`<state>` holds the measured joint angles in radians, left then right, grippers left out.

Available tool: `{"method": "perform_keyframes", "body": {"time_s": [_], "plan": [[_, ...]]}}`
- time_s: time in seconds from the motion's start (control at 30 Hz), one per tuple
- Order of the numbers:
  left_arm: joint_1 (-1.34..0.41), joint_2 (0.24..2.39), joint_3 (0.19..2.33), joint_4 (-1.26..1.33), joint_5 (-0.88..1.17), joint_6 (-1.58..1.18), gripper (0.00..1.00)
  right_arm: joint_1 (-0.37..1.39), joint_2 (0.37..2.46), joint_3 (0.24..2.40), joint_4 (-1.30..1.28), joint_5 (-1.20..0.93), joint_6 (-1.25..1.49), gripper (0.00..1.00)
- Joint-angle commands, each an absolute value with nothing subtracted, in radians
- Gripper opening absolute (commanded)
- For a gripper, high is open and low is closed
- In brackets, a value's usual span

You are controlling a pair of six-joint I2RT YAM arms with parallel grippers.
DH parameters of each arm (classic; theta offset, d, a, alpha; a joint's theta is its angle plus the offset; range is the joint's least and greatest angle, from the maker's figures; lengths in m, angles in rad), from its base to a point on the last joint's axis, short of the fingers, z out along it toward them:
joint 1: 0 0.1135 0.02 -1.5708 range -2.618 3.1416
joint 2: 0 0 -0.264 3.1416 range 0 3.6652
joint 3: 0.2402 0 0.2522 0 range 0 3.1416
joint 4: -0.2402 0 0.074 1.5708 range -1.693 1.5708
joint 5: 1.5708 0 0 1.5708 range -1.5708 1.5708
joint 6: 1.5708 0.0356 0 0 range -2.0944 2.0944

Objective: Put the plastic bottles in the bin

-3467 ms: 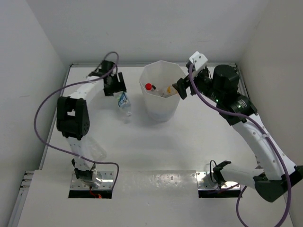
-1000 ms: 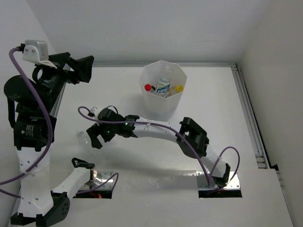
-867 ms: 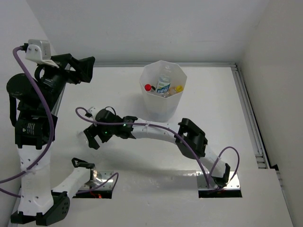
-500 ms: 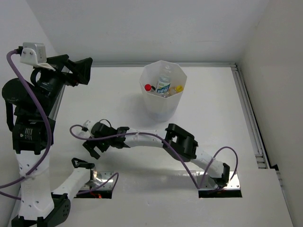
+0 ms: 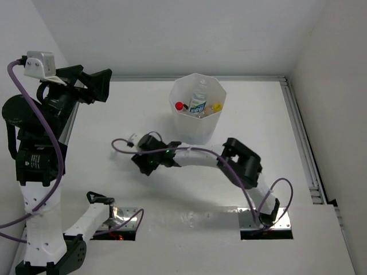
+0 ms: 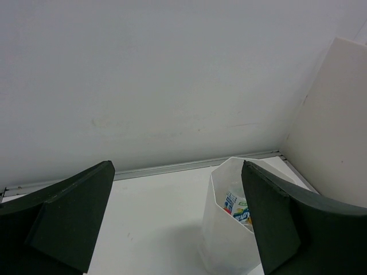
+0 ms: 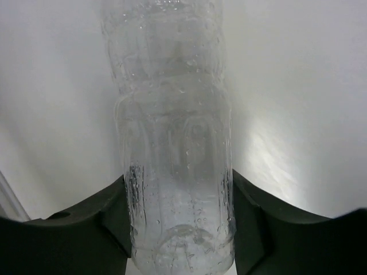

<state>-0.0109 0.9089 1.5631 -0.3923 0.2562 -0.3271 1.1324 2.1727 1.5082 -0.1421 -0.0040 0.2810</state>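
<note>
In the right wrist view, the right gripper (image 7: 175, 229) is closed partway onto a plain clear bottle (image 7: 172, 126). Both fingers (image 7: 109, 223) are pressed against its sides. The bottle runs straight out from between the jaws, droplets are seen inside it, and its cap end is cut off by the top of the frame.

In the top external view, that gripper (image 5: 147, 160) is held low over the table (image 5: 258, 114), to the near left of the bin (image 5: 198, 129) and apart from it. The arm is stretched leftward across the table. A purple cable (image 5: 120, 142) is looped just to the left of the gripper. The held bottle cannot be made out from above.

The left gripper (image 5: 105, 86) is raised high at the far left. Its jaws are spread wide, with nothing between them.

The bin stands upright at the far middle of the table. Inside it, a red-capped bottle (image 5: 179, 105) lies at the left, a blue-labelled bottle (image 5: 198, 104) in the middle and a yellow-capped bottle (image 5: 216, 106) at the right. No object is seen on the table between the held bottle and the bin.
</note>
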Motion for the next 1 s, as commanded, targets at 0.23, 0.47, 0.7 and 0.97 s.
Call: {"method": "perform_keyframes", "body": {"time_s": [0.23, 0.47, 0.7, 0.97], "plan": [[0.002, 0.989, 1.520, -0.330, 0.307, -0.328, 1.00, 0.953, 1.507, 1.285, -0.216, -0.287, -0.043, 0.07], [0.002, 1.011, 1.476, -0.245, 0.353, -0.364, 1.00, 0.879, 1.301, 1.394, -0.313, -0.146, -0.205, 0.00], [0.002, 1.029, 1.466, -0.236, 0.371, -0.383, 1.00, 0.712, 1.305, 1.517, -0.550, -0.020, -0.345, 0.00], [0.002, 1.049, 1.447, -0.236, 0.371, -0.383, 1.00, 0.649, 1.325, 1.608, -0.696, 0.167, -0.707, 0.00]]}}
